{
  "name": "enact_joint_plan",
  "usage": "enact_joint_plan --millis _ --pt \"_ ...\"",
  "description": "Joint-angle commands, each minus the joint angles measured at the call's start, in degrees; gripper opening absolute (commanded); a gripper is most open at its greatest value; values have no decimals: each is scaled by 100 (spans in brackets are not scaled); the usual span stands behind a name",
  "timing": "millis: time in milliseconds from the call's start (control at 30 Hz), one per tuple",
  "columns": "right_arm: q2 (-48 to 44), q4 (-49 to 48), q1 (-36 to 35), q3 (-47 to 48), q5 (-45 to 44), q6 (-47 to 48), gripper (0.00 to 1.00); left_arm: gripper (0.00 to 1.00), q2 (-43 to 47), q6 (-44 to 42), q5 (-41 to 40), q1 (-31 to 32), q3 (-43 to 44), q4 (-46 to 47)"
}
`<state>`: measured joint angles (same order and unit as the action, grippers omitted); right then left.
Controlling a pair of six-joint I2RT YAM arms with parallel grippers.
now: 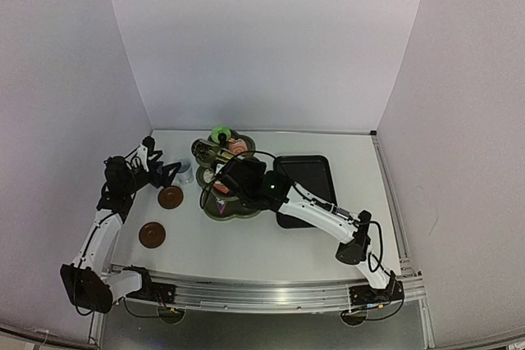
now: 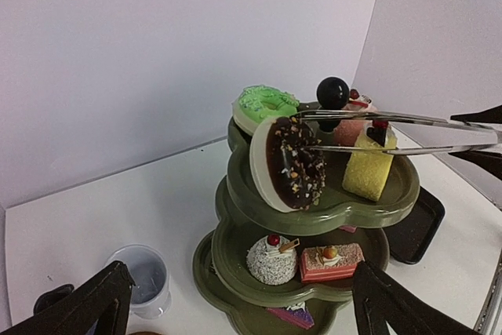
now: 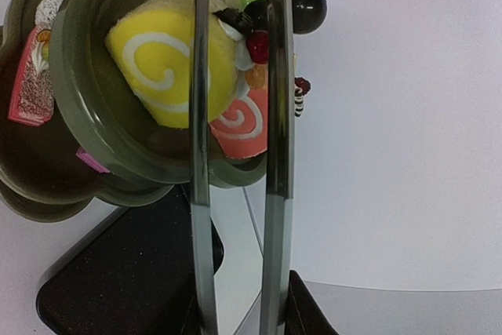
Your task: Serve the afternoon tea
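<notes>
The olive-green tiered stand (image 1: 220, 209) (image 2: 314, 213) (image 3: 86, 107) carries cakes: a green doughnut (image 2: 267, 103) (image 1: 220, 133), a yellow roll (image 2: 369, 166) (image 3: 161, 64), a pink roll (image 3: 239, 119), a coconut ball (image 2: 272, 260) and a pink slice (image 2: 329, 263). My right gripper (image 1: 246, 178) (image 3: 239, 319) is shut on metal tongs (image 3: 274, 154) (image 2: 392, 132). The tong tips pinch a chocolate doughnut (image 2: 294, 164) standing on edge on an upper tier. My left gripper (image 1: 164, 174) (image 2: 241, 292) is open and empty, left of the stand. The white cup (image 1: 184, 171) (image 2: 145, 276) stands beside it. Two brown saucers (image 1: 171, 197) (image 1: 152, 235) lie nearer. The dark-blue cup is not clearly visible.
A black rectangular tray (image 1: 308, 186) (image 3: 125, 272) lies right of the stand, under my right arm. White walls close in the back and both sides. A dark shape (image 2: 49, 297) sits left of the white cup.
</notes>
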<state>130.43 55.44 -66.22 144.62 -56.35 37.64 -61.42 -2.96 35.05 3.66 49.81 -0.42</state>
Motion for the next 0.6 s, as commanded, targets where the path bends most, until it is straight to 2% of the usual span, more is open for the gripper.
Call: enact_joint_plan --millis 0,567 --pt "-618 -104 -34 -112 -5 -152 28 98 -159 -48 321 -18 443 344" --pt "-586 -104 -41 -64 -129 -108 30 98 -461 -44 384 -17 581 415"
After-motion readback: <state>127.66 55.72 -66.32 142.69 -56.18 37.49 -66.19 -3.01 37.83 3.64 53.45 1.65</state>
